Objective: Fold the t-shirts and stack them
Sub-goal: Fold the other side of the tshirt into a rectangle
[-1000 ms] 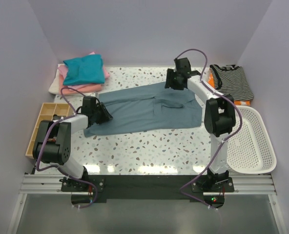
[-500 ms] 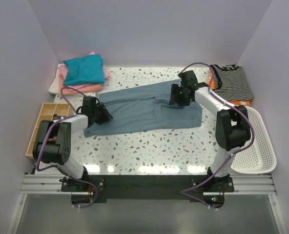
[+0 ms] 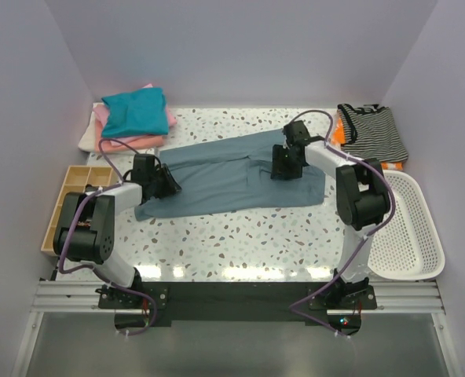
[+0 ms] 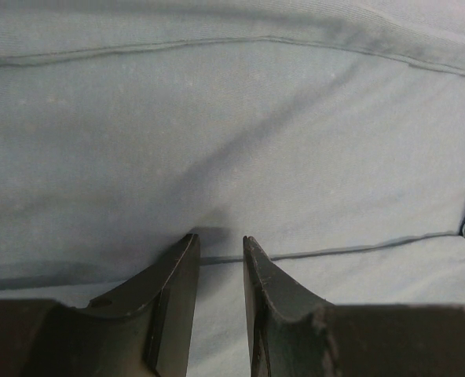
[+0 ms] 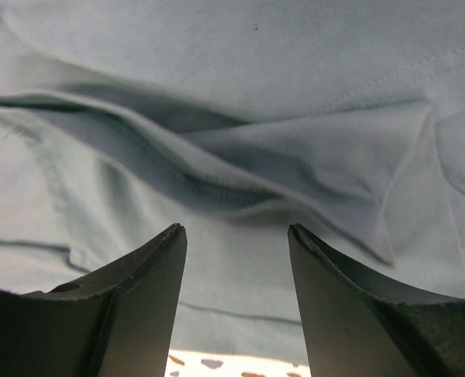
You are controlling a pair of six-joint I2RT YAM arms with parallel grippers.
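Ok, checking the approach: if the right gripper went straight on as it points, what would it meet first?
Probably the raised fold of the slate-blue t-shirt, lying just ahead of the right gripper and its open jaws; depth is unclear.

The spread t-shirt [image 3: 217, 177] is lying under both grippers, running from the left gripper [image 3: 170, 186] past the right gripper [image 3: 285, 169]. The folded t-shirts [image 3: 134, 116] are sitting beyond the left gripper, and a divided box [image 3: 69, 179] is lying to its left. A clothes pile [image 3: 374, 133] is resting right of the right gripper, and a basket [image 3: 409, 232] is lying nearer the bases.
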